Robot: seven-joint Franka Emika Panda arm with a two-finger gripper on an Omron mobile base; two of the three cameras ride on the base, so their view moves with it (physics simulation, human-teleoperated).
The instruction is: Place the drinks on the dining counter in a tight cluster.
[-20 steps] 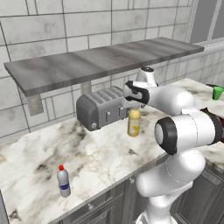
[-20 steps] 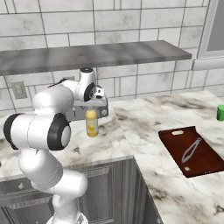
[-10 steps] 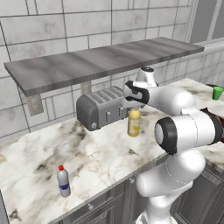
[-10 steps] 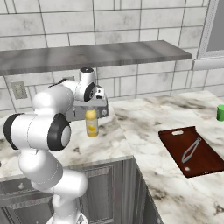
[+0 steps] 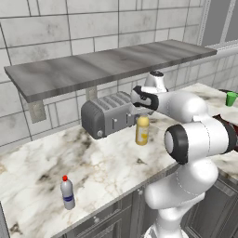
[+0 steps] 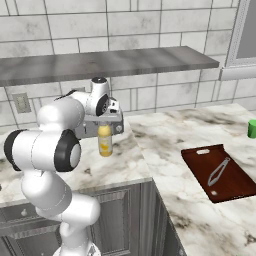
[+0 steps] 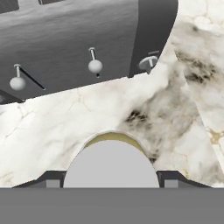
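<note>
The yellow bottle (image 5: 142, 130) stands upright on the marble bench (image 5: 107, 167), just in front of the grey toaster (image 5: 108, 117) that sits near the back wall. It has a pale cap. The jaws (image 5: 142, 113) hang right over the cap, pointing down. In the hand view the cap (image 7: 111, 164) is big and round at the bottom, with one dark finger tip (image 7: 50, 180) on each side of it. The tips look very near the cap, but I cannot tell if they press on it.

The small clear bottle (image 5: 68, 193) with a red cap and blue label stands upright too. It is well apart from the yellow bottle, close to the front edge of the bench, toward the left end.

A long grey shelf (image 5: 107, 65) runs along the tiled wall above the toaster.

On the far right part of the bench a green cup (image 6: 252, 128) stands near the back. A dark red cutting board (image 6: 218, 172) lies nearer the front edge on that side, with tongs (image 6: 218, 171) lying on it.
</note>
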